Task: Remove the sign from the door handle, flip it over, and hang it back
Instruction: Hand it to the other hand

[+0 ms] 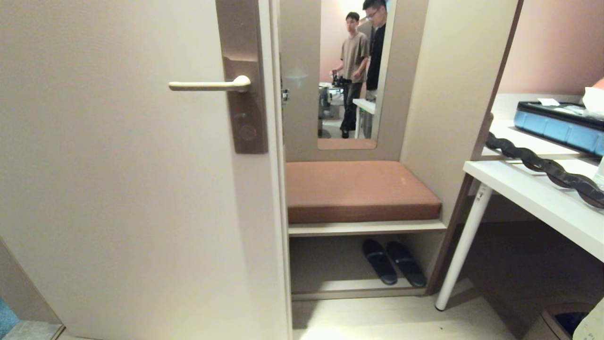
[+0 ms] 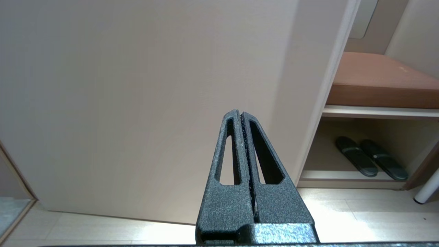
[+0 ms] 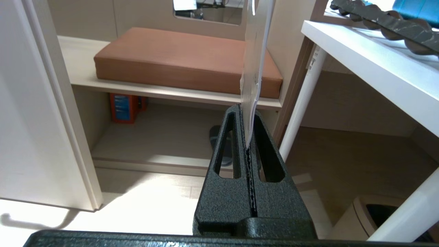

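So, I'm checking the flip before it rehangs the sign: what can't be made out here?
- Sign: the right wrist view shows it edge-on in the shut right pincer, so its faces and print are unreadable. The frame cuts off its upper end.
- Head view: the door handle is bare, and both pincers lie outside the frame.
- Left wrist view: the shut, empty left pincer faces the door, with the handle out of frame.

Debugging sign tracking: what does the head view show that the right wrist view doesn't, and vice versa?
Head only: the door handle, bare, nothing hanging on it; two people in the mirror.
Right wrist only: the right pincer shut on the sign, which is seen edge-on; an orange box under the bench.
Both: the brown cushion and the white table.
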